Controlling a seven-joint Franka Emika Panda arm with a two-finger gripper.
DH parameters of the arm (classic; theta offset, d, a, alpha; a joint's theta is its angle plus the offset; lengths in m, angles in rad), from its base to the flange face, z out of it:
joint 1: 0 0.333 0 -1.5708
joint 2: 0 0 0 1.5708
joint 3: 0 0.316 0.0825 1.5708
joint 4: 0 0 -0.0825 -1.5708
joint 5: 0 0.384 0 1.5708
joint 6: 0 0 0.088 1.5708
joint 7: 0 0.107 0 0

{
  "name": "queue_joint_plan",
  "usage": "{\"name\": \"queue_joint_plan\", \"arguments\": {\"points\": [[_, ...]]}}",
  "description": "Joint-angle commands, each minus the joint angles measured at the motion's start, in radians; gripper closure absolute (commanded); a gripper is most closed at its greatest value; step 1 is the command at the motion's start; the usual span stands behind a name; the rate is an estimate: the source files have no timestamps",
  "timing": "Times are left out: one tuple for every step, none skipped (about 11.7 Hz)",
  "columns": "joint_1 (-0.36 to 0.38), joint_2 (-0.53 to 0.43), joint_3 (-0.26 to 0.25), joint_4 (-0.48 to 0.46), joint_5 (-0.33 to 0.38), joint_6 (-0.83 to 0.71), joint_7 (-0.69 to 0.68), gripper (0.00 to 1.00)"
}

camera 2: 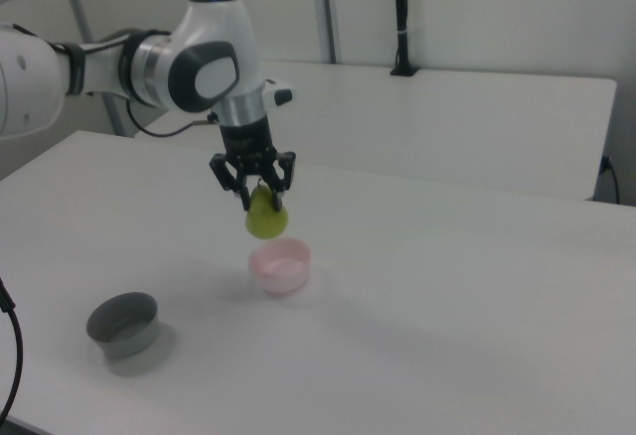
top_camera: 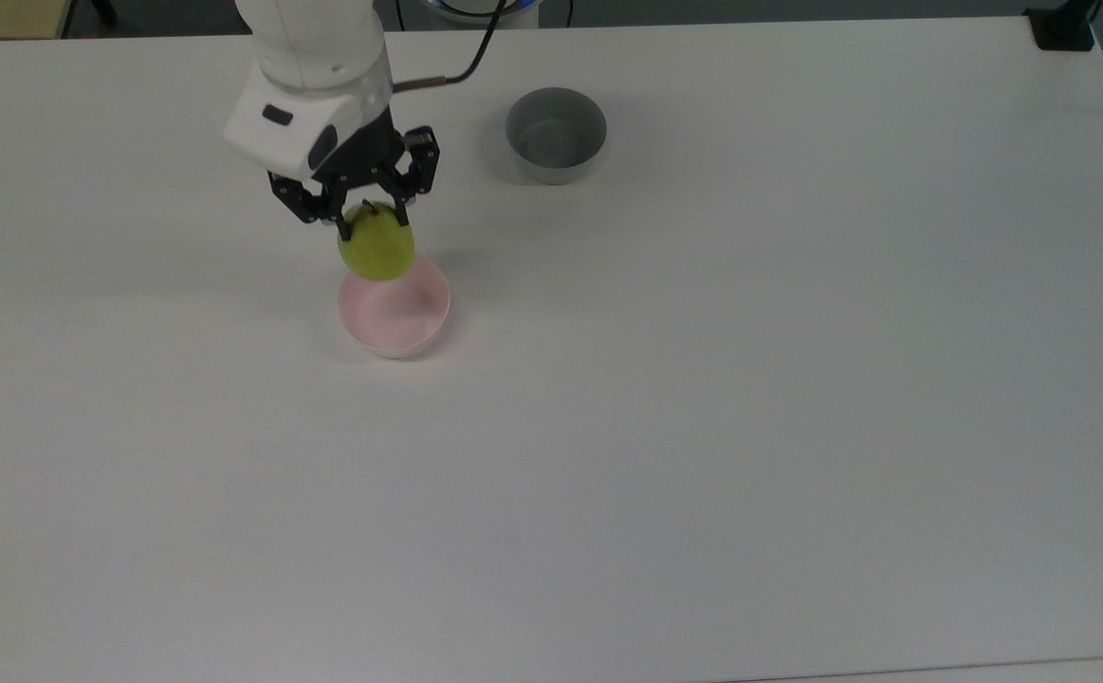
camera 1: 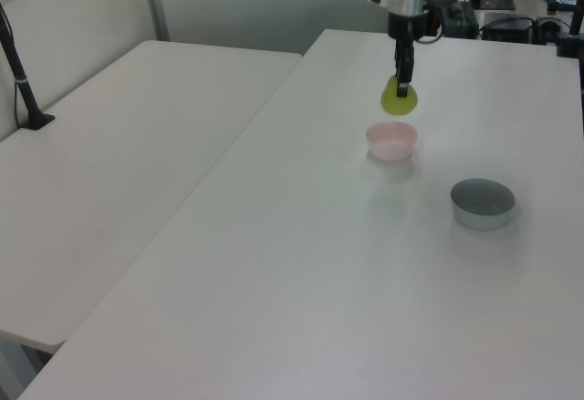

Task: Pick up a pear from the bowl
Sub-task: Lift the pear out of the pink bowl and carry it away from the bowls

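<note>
Aloft, unlabelled pear (top_camera: 376, 249) in hand (top_camera: 368, 214), above bowl (top_camera: 394, 308)

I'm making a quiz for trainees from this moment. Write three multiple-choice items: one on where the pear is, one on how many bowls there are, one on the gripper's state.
1. Where is the pear?
A. In the grey bowl
B. Held in the air above the pink bowl
C. On the table

2. How many bowls stand on the table?
A. One
B. Two
C. Three

3. The gripper is:
A. Shut on the pear
B. Open
C. Gripping a bowl

Answers: B, the left view shows a gap above the pink bowl; B, pink bowl and grey bowl; A, fingers clamp its top.
</note>
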Motion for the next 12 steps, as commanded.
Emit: {"name": "queue_joint_plan", "arguments": {"points": [[-0.001,-0.050,-0.010,0.075,0.008,-0.147,0.016,1.00],[-0.002,-0.053,-0.011,0.095,0.008,-0.194,0.016,1.00],[-0.002,-0.053,-0.011,0.128,0.008,-0.246,0.017,1.00],[-0.007,-0.053,-0.011,0.159,0.010,-0.289,0.017,1.00],[-0.007,-0.055,-0.012,0.188,0.010,-0.332,0.028,1.00],[-0.007,-0.072,-0.020,0.192,0.010,-0.359,0.030,1.00],[-0.007,-0.092,-0.038,0.190,0.010,-0.373,0.025,1.00],[-0.007,-0.107,-0.058,0.187,0.011,-0.385,0.014,1.00],[-0.013,-0.112,-0.078,0.187,0.011,-0.391,-0.030,1.00],[-0.040,-0.113,-0.081,0.187,0.015,-0.391,-0.094,1.00],[-0.080,-0.110,-0.081,0.189,0.033,-0.388,-0.163,1.00],[-0.112,-0.110,-0.083,0.187,0.057,-0.380,-0.252,1.00]]}}
